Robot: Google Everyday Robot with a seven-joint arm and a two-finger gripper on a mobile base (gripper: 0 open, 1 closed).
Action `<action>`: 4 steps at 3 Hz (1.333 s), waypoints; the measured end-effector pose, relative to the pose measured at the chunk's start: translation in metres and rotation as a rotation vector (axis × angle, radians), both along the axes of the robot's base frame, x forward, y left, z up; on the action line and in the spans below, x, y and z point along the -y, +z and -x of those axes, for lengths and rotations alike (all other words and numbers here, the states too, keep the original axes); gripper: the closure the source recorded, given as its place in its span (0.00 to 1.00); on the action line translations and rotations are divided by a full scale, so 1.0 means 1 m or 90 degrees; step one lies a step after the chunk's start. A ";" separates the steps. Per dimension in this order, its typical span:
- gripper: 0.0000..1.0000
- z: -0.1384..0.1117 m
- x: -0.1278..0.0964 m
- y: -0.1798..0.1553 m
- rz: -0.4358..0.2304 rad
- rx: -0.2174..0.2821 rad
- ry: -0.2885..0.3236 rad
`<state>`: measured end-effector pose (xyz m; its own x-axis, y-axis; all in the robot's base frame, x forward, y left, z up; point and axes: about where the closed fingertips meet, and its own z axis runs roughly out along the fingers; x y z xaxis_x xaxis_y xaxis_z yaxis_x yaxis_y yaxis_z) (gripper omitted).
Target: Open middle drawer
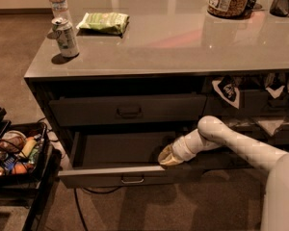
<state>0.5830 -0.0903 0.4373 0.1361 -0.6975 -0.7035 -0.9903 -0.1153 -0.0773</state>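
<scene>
Well, middle drawer (125,153) faces cam, long L-R; pincer (167,157) inside.

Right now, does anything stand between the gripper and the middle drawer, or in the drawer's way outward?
Nothing visible does. The gripper is inside the wide dark grey middle drawer, just behind its front panel. The black crate of groceries stands to the left, beside its path.
</scene>
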 end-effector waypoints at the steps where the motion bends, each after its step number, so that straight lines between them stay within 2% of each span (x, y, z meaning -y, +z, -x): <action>1: 1.00 0.003 -0.004 -0.001 0.016 -0.015 0.018; 2: 1.00 0.009 -0.008 -0.004 0.015 -0.048 0.046; 3: 1.00 0.009 -0.008 -0.001 0.015 -0.048 0.046; 4: 1.00 0.023 -0.011 -0.003 -0.026 -0.086 0.077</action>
<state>0.5601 -0.0791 0.4342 0.1189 -0.6521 -0.7488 -0.9713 -0.2330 0.0486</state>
